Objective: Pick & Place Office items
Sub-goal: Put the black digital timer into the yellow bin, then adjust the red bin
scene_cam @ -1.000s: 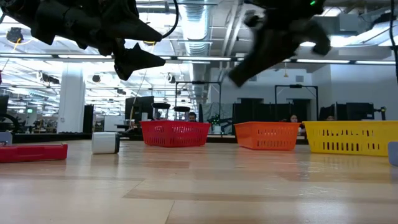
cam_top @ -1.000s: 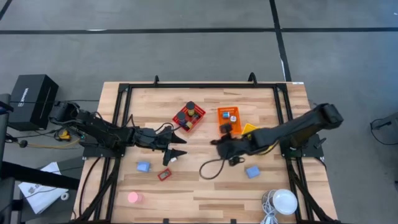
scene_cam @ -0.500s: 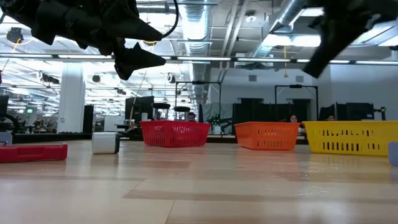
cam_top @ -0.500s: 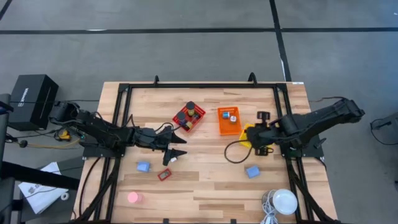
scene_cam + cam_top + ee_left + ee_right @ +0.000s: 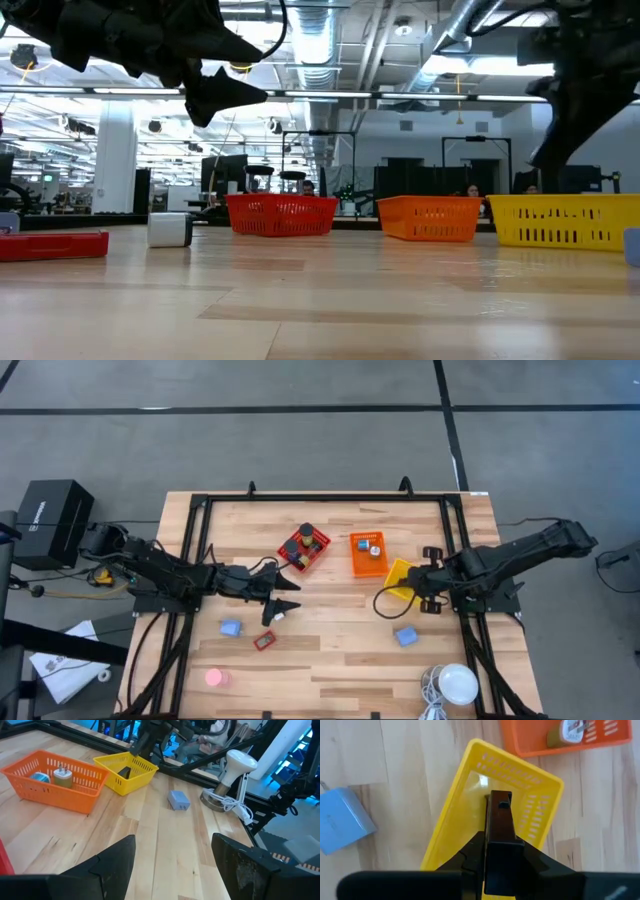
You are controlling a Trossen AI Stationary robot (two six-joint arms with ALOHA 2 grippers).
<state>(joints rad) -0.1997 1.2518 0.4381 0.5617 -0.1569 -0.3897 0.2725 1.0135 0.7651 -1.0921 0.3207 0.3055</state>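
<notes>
Wood surface (image 5: pixel 330 660) first, everything sits on it. We see the right arm has swung from mid-surface out to the right side within the last second, and the right gripper (image 5: pixel 418 582) now hangs over the yellow basket (image 5: pixel 445 830). It is clamped tight on a black rectangle (image 5: pixel 499 817), with the arm's own black cable (image 5: pixel 380 605) hanging in a loop in the air. We read that as carry done and drop pending: the item is above the basket but not released. The left arm has not moved. The left gripper (image 5: pixel 292 596) has its fingers apart, holds nothing and hovers left of centre near a small white bit that we cannot identify. The white lamp (image 5: pixel 458 683) stands at the near right edge. The orange basket (image 5: pixel 367 565) holds a couple of small pieces, and the red basket (image 5: pixel 304 548) has dark rolls in it. Loose items not yet sorted: a blue block (image 5: pixel 405 635) near the yellow basket, another blue block (image 5: pixel 231 628) on the left, a red-framed piece (image 5: pixel 264 641) and a pink disc (image 5: pixel 214 678). Writing: the black box (image 5: pixel 50 520) off the surface carries white lettering that is too small to read, and we find no other legible label.
</notes>
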